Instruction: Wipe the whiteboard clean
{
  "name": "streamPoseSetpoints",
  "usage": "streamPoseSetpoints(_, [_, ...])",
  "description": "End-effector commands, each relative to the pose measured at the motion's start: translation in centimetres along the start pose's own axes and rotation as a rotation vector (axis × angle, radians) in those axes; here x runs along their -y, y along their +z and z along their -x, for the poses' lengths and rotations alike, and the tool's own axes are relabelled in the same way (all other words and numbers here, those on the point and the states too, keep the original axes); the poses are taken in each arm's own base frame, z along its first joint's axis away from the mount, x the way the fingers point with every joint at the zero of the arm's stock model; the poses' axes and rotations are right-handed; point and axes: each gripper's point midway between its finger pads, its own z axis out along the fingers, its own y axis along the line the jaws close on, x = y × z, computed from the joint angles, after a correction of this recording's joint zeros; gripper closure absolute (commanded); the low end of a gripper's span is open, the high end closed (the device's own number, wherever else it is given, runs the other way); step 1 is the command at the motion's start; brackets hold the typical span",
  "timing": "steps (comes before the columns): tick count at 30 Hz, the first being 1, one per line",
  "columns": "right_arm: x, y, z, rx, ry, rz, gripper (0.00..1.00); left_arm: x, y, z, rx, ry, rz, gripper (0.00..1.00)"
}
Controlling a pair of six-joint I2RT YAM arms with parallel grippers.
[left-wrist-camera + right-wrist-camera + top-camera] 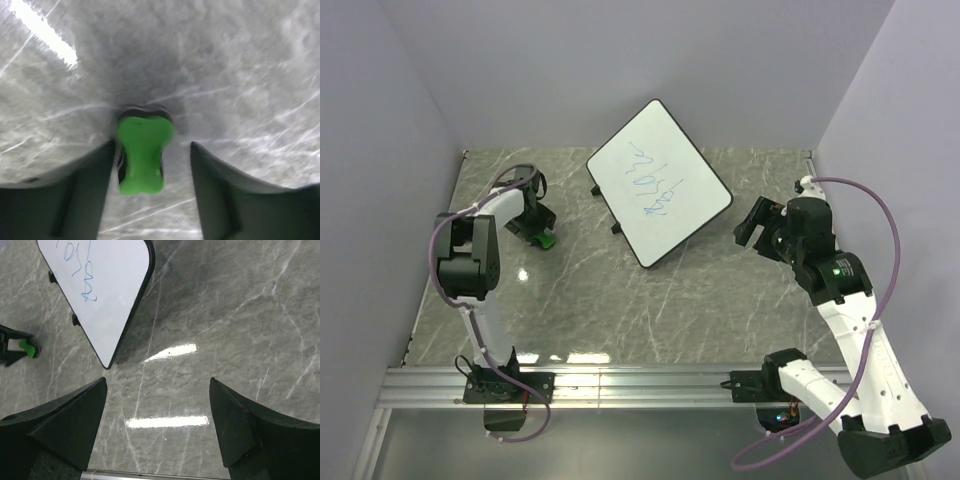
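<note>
The whiteboard [660, 185] sits centre-back on the grey marble-look worktop [650, 320], turned diagonally. Its long axis runs from far-centre toward near-right. Blue scribbles [648, 182] mark its middle, so we judge nothing is wiped yet. Small black feet show under its left edge, and its far corner looks raised off the worktop.

To the L of the board, well apart from it, a small green eraser [141, 152] lies on the worktop. The L arm [470, 250] reaches down over it, jaws apart w/ the eraser between them. One jaw is just beside the eraser and a clear gap shows on the other side, so no grip yet. From these jaws the board lies to the R and a bit farther back.

The R arm [830, 280] has its jaws wide & empty, near the board's R corner. They are closer to the board than the L jaws.

Next, we judge: close on the eraser, then carry it R to the scribbles.

No containers in view.
</note>
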Motion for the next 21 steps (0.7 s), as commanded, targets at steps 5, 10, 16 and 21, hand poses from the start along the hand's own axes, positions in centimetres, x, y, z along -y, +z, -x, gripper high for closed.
streamPoseSetpoints(5, [-5.0,0.0,4.4,0.058,-0.072,0.168,0.11,0.9,1.5,-0.6,-0.050,-0.014,0.017,0.87])
streamPoseSetpoints(10, [-8.8,1.2,9.4,0.096,-0.077,0.255,0.12,1.6,1.3,-0.8,-0.076,0.040,-0.006,1.00])
streamPoseSetpoints(16, [-10.3,6.5,14.3,0.080,-0.012,0.262,0.15,5.8,-2.7,0.9,0.013,0.161,-0.129,1.00])
streamPoseSetpoints(21, [-8.3,12.0,16.3,0.035,0.036,0.216,0.24,11.2,-7.9,1.6,0.099,0.280,-0.275,1.00])
